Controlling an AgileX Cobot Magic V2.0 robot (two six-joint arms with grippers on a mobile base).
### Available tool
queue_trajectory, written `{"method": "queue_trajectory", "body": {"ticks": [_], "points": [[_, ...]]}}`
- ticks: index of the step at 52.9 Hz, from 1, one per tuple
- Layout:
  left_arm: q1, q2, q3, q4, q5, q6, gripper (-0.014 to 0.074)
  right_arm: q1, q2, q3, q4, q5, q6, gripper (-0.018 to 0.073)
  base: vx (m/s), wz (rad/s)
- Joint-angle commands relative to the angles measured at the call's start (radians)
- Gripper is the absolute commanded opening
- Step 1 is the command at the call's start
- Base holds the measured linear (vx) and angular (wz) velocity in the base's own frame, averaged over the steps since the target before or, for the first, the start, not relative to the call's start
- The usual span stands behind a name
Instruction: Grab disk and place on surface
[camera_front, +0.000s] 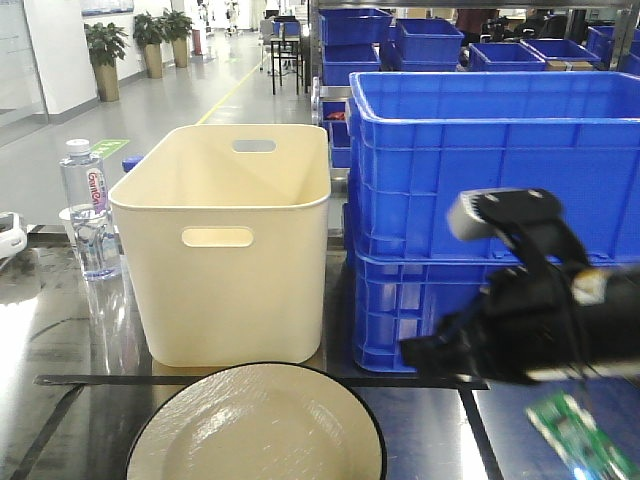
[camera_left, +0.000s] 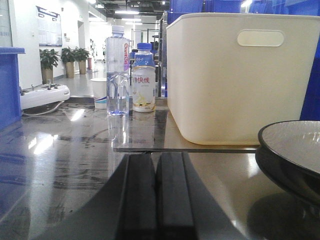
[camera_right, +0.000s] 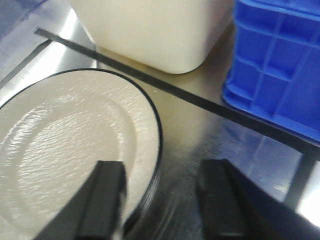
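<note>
I see disk (camera_front: 258, 425), cream with black rim, resting on glossy surface (camera_right: 200, 120) just in front of cream bin (camera_front: 228, 240), inside black tape line (camera_right: 165, 87). Right gripper (camera_right: 160, 200) spread, one finger (camera_right: 102, 200) over disk's rim, other beside it above surface; not pinching. Left gripper (camera_left: 156, 195) low over surface, left of disk, fingers pressed together. Left of bin: water bottle (camera_front: 88, 210), red label reads "Ganten", partly legible to me. Small bottle (camera_left: 144, 77) beside it, label Chinese. Blue crates (camera_front: 480, 220) right of bin.
</note>
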Motion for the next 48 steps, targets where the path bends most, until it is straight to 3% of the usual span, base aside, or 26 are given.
{"method": "queue_trajectory", "body": {"ticks": [1, 7, 12, 21, 28, 34, 42, 48], "points": [[-0.002, -0.014, -0.020, 0.002, -0.078, -0.009, -0.0009, -0.002, -0.185, 0.144, -0.052, -0.231, 0.001, 0.0176, 0.00, 0.00], [-0.002, -0.014, -0.020, 0.002, -0.078, -0.009, -0.0009, -0.003, -0.369, 0.383, -0.188, -0.448, 0.021, -0.0017, 0.00, 0.00], [-0.002, -0.014, -0.020, 0.002, -0.078, -0.009, -0.0009, -0.026, -0.535, 0.553, -0.305, -0.560, 0.143, -0.0013, 0.00, 0.00], [-0.002, -0.014, -0.020, 0.002, -0.078, -0.009, -0.0009, -0.191, -0.796, 0.783, -0.462, -0.560, 0.422, -0.0009, 0.00, 0.00], [-0.002, -0.014, -0.020, 0.002, -0.078, -0.009, -0.0009, -0.273, -0.989, 0.925, -0.547, -0.551, 0.426, -0.0008, 0.00, 0.00], [-0.002, -0.014, -0.020, 0.002, -0.078, -0.009, -0.0009, -0.320, -1.140, 1.036, -0.548, -0.535, 0.412, -0.0008, 0.00, 0.00], [-0.002, -0.013, -0.020, 0.002, -0.078, -0.009, -0.0009, -0.344, -1.268, 1.189, -0.539, -0.595, 0.417, -0.0008, 0.00, 0.00], [-0.002, -0.012, -0.020, 0.002, -0.079, -0.009, -0.0009, -0.333, -1.262, 1.182, -0.529, -0.527, 0.419, -0.0008, 0.00, 0.00]]}}
